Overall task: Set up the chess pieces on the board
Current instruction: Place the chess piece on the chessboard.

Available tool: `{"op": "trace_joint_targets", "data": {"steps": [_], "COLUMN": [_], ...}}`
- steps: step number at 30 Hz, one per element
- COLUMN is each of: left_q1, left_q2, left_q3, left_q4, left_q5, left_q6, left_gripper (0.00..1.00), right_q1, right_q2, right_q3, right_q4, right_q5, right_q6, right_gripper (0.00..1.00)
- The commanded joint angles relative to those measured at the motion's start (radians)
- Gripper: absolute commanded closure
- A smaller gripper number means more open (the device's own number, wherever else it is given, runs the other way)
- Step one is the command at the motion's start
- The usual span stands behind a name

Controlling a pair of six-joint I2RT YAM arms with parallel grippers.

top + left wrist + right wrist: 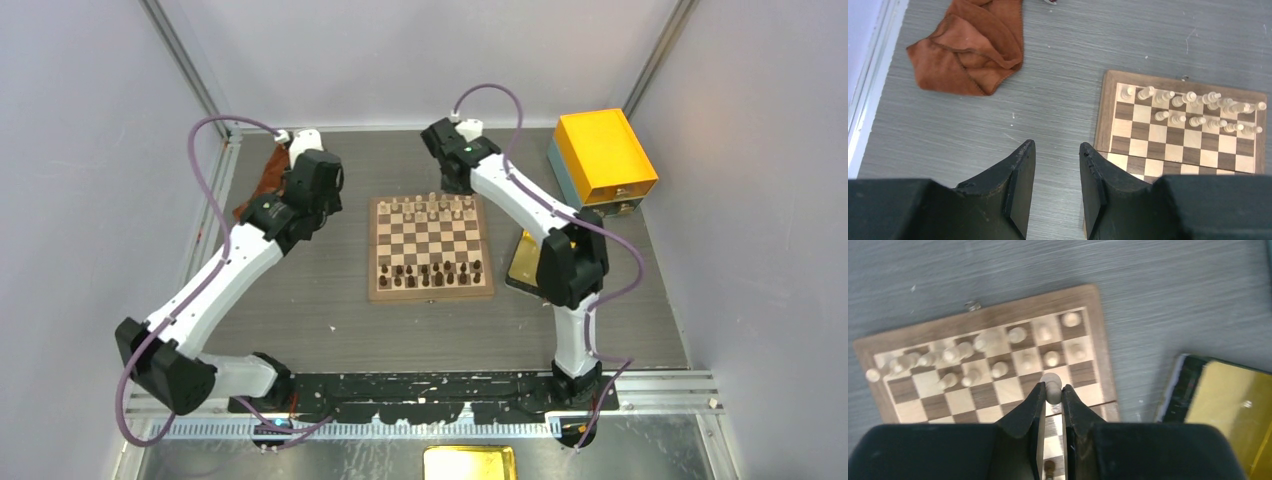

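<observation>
The board (431,295) lies mid-table. Cream chess pieces (432,208) fill its farthest row and most of the next, and dark pieces (432,274) stand on the near rows. My right gripper (1052,387) is shut on a cream pawn (1051,381), held above the board (1105,355) near its right edge, beside the other cream pieces (998,369). My left gripper (1057,145) is open and holds nothing. It hangs over the grey table just left of the board (1103,110), whose cream pieces (1193,107) stand to the right.
A rust-orange cloth (970,50) lies crumpled at the far left. An orange-yellow box (603,155) stands at the far right. A shallow golden-yellow tray (1228,405) sits just right of the board, partly under my right arm.
</observation>
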Motion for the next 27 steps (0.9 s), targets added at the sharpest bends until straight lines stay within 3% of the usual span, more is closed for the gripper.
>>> {"op": "trace_joint_targets", "data": {"steps": [1, 13, 27], "left_q1": [0.027, 0.04, 0.041], "left_q2": [-0.071, -0.159, -0.199], "left_q3": [-0.028, -0.083, -0.088], "left_q4": [-0.029, -0.049, -0.052], "left_q5": [-0.036, -0.029, -0.023], "left_q6": [-0.053, -0.078, -0.086], "left_gripper": [0.61, 0.61, 0.61], "right_q1": [0.069, 0.21, 0.262], "right_q2": [0.061, 0.225, 0.351], "right_q3": [0.118, 0.334, 0.48], "right_q4": [0.045, -0.012, -0.084], "right_q5": [-0.047, -0.068, -0.099], "right_q6": [-0.074, -0.102, -0.085], "right_gripper": [0.99, 0.99, 0.99]}}
